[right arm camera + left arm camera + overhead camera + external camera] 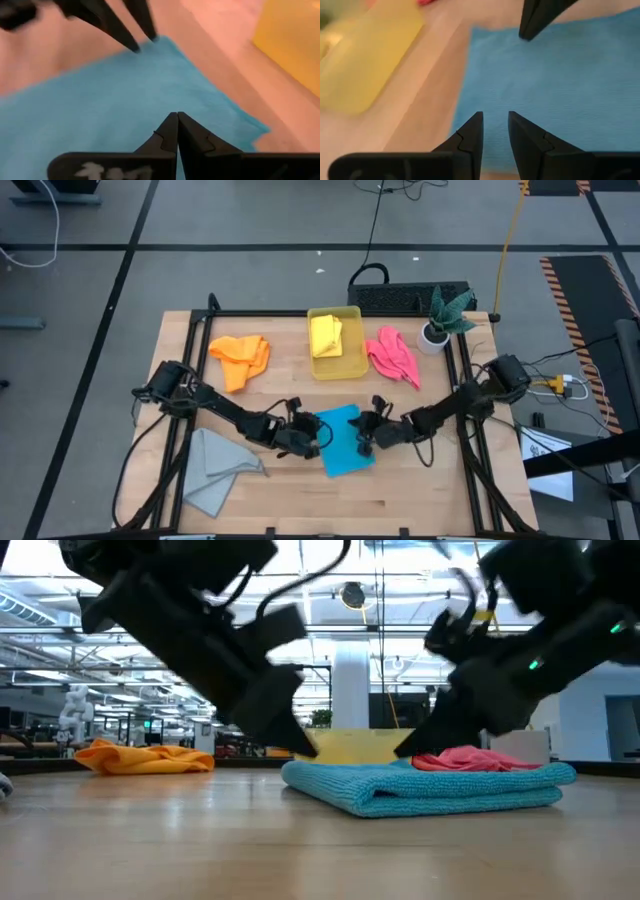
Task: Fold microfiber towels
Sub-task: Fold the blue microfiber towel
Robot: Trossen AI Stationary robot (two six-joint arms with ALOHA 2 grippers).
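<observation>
The wooden tabletop (300, 490) carries a folded bright blue microfiber towel (343, 442) near its middle. The left hand (312, 439), fingers slightly parted and empty, sits at the towel's left edge; the right hand (364, 436), clenched, presses its right side.

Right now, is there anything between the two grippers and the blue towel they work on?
Nothing visible. The left gripper, fingers slightly apart, and the right gripper, shut, both sit directly at the folded blue towel, with no object between.
</observation>
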